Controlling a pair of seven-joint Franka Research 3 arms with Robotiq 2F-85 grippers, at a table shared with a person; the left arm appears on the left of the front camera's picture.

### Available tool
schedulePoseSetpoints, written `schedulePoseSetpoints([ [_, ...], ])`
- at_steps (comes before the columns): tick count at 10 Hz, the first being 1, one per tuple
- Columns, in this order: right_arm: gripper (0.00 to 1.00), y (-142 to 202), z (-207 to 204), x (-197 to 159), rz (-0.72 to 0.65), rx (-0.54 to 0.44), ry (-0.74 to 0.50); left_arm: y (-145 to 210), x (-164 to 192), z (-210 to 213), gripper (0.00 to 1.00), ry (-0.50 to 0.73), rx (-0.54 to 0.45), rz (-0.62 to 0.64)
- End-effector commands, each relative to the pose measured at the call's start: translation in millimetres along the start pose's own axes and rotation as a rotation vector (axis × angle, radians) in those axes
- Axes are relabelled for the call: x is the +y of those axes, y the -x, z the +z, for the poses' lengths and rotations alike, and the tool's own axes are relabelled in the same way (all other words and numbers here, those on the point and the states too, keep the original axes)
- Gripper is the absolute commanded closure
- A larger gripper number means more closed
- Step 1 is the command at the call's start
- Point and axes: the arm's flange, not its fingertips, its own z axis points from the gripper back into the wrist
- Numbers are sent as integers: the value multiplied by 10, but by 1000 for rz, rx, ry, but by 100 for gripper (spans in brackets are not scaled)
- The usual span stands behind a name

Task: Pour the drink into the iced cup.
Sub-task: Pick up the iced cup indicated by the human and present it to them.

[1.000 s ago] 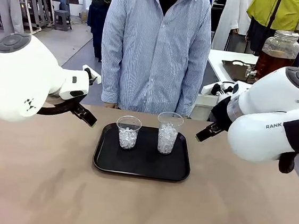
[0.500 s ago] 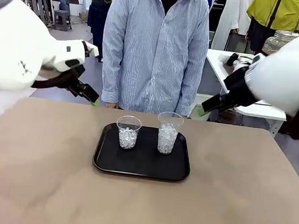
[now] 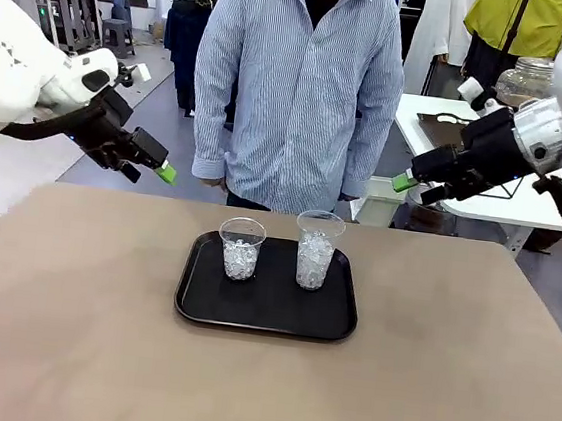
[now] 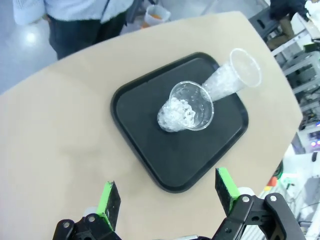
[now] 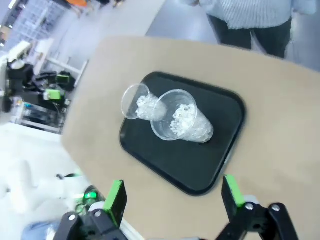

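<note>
Green pads (image 4: 108,201) on your left jaws stand apart, empty; the right jaws' pads (image 5: 116,198) likewise.
Where's the iced cup?
Short cup (image 3: 241,249) and taller cup (image 3: 316,249), clear, ice-filled, upright on the black tray (image 3: 265,314), middle of the bench (image 3: 464,381). Thin plastic, I'd judge: light, crushable. Hold low, gently.
And the drink?
Perhaps in that glass jar (image 3: 532,81) behind your right arm; its lower part is hidden.

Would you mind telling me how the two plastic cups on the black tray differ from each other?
The left cup is shorter than the right cup. The left cup's ice sits lower; the right cup's stacks higher. Both are clear, upright, and hold no drink, on the black tray.
</note>
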Motion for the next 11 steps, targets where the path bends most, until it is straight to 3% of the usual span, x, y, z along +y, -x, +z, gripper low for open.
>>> schedulePoseSetpoints([
  [1, 0, -101, -75, -161, -30, 12, -71, -53, 161, -94, 0, 55, 9, 37],
  [2, 0, -90, -90, -151, -16, 17, -56, -41, 159, -95, 0, 41, 7, 22],
  [3, 0, -64, -98, -107, 44, 8, -10, -5, 99, -66, 0, -18, -23, -71],
  [4, 0, -14, -44, -145, -49, 18, -50, 12, 140, -63, 0, 36, 10, 48],
  [8, 0, -4, -64, -158, -40, 32, -21, 20, 142, -69, 0, 11, 18, 27],
  [11, 0, -199, 54, -456, -373, 28, -207, -22, 536, 12, 0, 236, -39, 256],
])
